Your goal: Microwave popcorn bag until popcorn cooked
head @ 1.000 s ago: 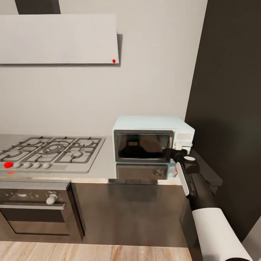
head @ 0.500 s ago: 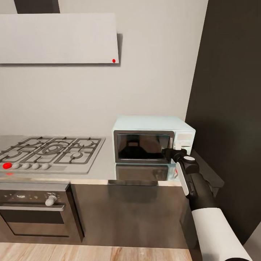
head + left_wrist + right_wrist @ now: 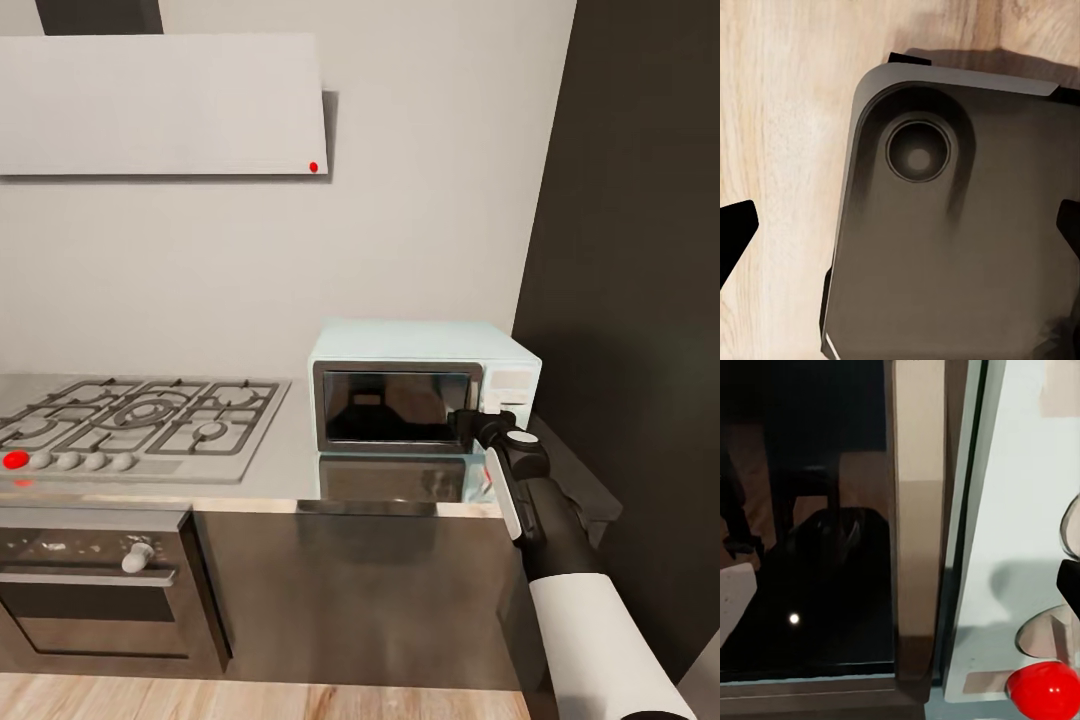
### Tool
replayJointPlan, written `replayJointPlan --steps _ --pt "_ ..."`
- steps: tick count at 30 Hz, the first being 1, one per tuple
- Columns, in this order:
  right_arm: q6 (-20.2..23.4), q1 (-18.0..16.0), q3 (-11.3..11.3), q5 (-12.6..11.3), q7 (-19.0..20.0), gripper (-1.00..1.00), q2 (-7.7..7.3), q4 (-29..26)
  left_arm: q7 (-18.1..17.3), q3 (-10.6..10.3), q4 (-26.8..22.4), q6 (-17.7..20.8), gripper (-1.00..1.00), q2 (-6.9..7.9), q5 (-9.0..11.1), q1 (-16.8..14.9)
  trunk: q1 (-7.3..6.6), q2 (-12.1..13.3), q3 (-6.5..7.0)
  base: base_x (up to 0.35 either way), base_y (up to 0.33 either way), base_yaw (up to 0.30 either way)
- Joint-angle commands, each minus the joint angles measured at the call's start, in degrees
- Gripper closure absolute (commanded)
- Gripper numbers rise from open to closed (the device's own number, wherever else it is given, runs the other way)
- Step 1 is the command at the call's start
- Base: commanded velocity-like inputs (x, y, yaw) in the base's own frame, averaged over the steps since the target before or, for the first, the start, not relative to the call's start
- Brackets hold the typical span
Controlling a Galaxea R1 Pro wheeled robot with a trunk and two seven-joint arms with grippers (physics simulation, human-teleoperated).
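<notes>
Microwave (image 3: 420, 385) sits on the countertop (image 3: 290, 450) against the wall, door shut, at 3 o'clock of the gas hob (image 3: 140, 415). Right gripper (image 3: 468, 425) is at the door's lower right corner, touching or just short of the seam between glass and knob panel; can't tell jaw opening from the head view. Right wrist view: dark door glass (image 3: 810, 532), silver frame (image 3: 916, 532), mint side panel (image 3: 1020, 510), red round button (image 3: 1044, 690) at 5 o'clock. Left wrist view: fingertips (image 3: 736, 232) spread wide, holding nothing, over a dark base part (image 3: 952, 232) and wood floor (image 3: 780, 97).
</notes>
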Motion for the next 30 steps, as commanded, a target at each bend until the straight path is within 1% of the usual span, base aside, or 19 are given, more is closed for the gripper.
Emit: replayJointPlan --steps 1,6,13,14,30 --pt "0.3 0.0 -0.1 0.2 0.0 -1.00 0.04 -0.1 0.0 0.0 0.0 -0.1 -1.00 0.00 0.3 0.0 0.00 0.0 -0.06 0.001 0.000 0.000" --pt "0.3 0.0 -0.1 0.2 0.0 -1.00 0.03 0.0 0.0 0.0 0.0 -0.2 -1.00 0.00 0.3 0.0 0.00 0.0 -0.06 0.001 0.000 0.000" --pt "0.3 0.0 -0.1 0.2 0.1 -1.00 -0.12 0.0 0.0 0.0 0.0 -0.1 -1.00 0.00 0.3 0.0 0.00 0.0 -0.06 0.074 0.000 0.000" --pt "0.3 0.0 -0.1 0.2 0.1 1.00 -0.20 0.0 0.0 0.0 0.0 -0.1 -1.00 0.00 0.3 0.0 0.00 0.0 -0.06 0.002 0.000 0.000" --pt "0.3 0.0 -0.1 0.2 0.0 1.00 -0.41 0.0 0.0 0.0 0.0 -0.1 -1.00 0.00 0.3 0.0 0.00 0.0 -0.06 0.000 0.000 0.000"
